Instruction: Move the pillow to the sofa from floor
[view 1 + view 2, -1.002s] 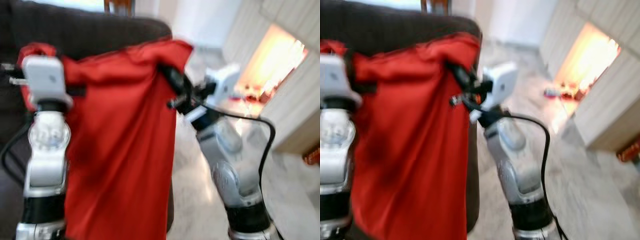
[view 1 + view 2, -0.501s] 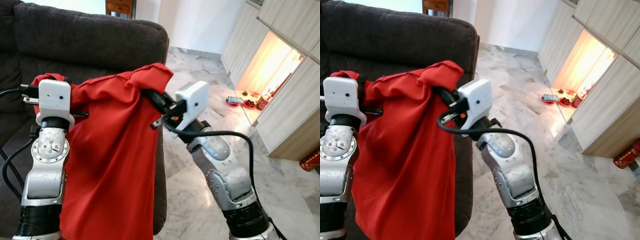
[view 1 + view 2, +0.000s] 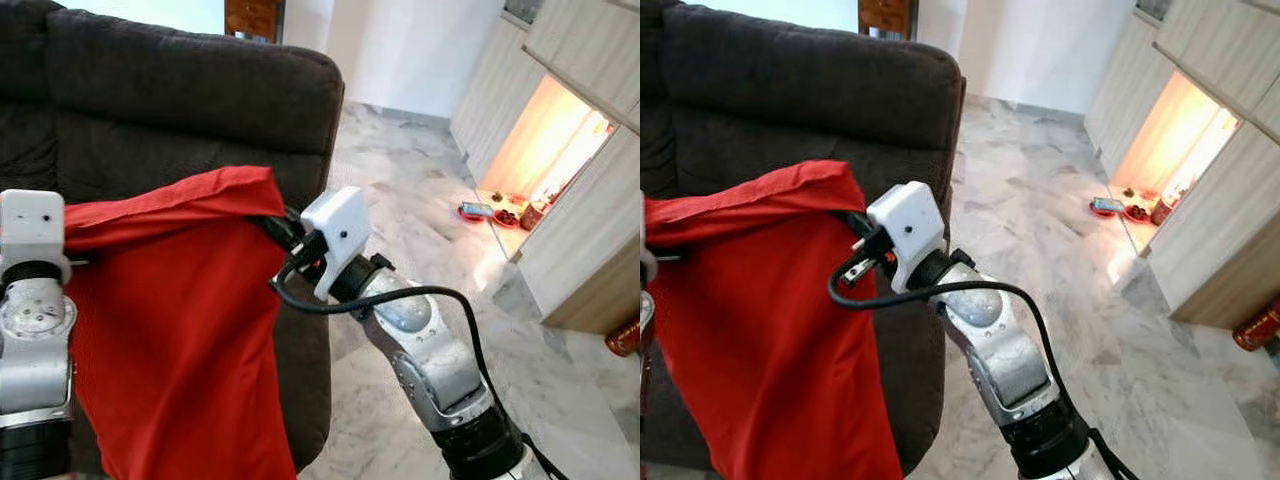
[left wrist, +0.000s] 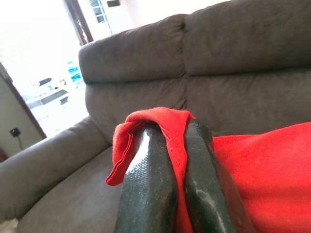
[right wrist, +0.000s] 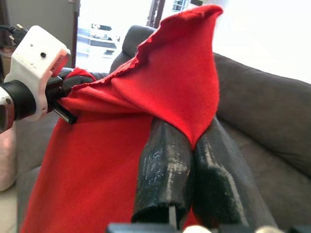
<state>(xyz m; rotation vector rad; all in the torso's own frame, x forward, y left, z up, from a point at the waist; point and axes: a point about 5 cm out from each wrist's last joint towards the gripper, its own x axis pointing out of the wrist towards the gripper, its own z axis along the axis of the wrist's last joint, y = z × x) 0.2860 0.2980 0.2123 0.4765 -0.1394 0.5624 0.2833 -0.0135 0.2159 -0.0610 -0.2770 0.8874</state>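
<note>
the left gripper [image 4: 177,160] has its two black fingers pressed together on one top corner of the red pillow [image 3: 170,330], and the right gripper [image 5: 192,160] is pinched the same way on the other top corner. the pillow looks like limp red cloth; its top edge runs roughly level from one gripper to the other while its long side hangs straight down between the silver arms. it is held up in the air in front of the dark grey sofa [image 3: 190,95]. a pale marble floor [image 3: 420,200] lies on the robot's right.
</note>
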